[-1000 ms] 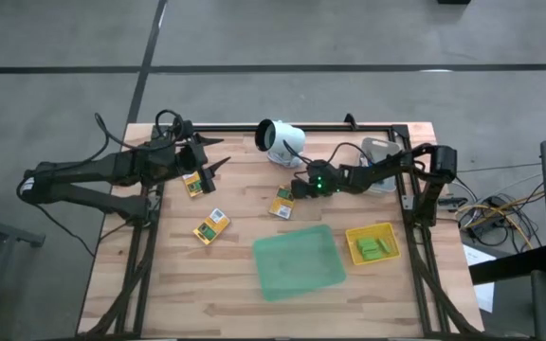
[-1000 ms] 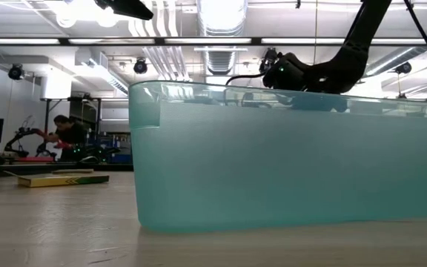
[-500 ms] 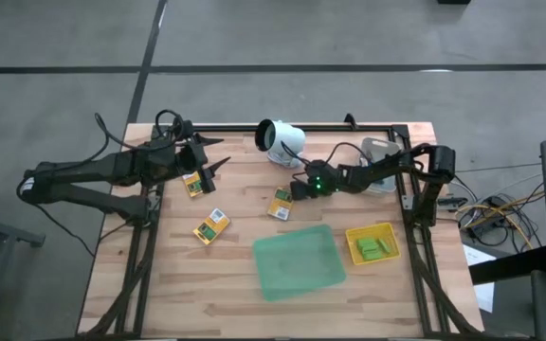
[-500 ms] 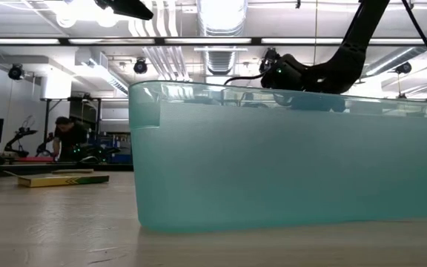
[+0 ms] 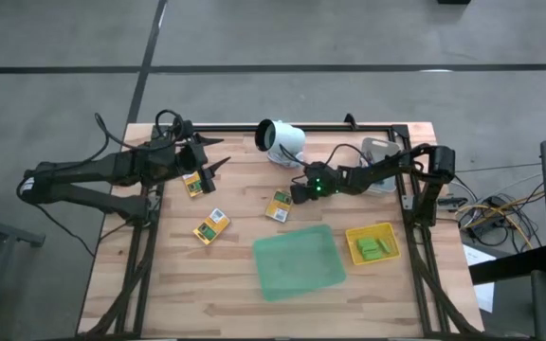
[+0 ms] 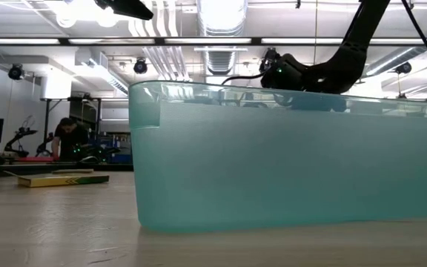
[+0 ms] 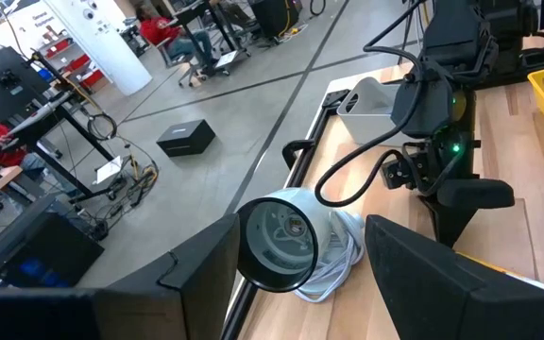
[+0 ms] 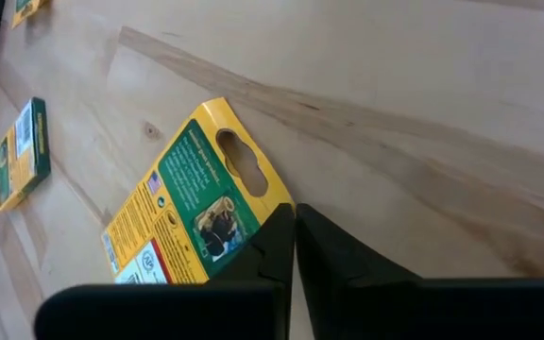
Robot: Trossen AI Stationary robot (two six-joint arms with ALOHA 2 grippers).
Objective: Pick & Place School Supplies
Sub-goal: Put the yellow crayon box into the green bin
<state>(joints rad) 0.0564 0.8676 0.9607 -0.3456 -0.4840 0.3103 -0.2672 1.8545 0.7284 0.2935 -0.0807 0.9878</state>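
Three yellow-and-green packets lie flat on the wooden table: one by my left arm, one nearer the front, one in the middle. My right gripper slants down at the middle packet, fingers shut at its corner. My left gripper hangs open above the far left of the table and holds nothing. Light-green blocks lie in the yellow tray. My right gripper touches the middle packet at the corner below its hang hole. One fingertip lies over that corner, coming slantwise from the table's right. The packet stays flat on the table. Whether its edge is caught between the shut fingers I cannot tell.
A translucent green tray stands near the front centre and fills the low view. A white camera-like device with its cable and a pale box stand at the far edge. A person sits in the room behind.
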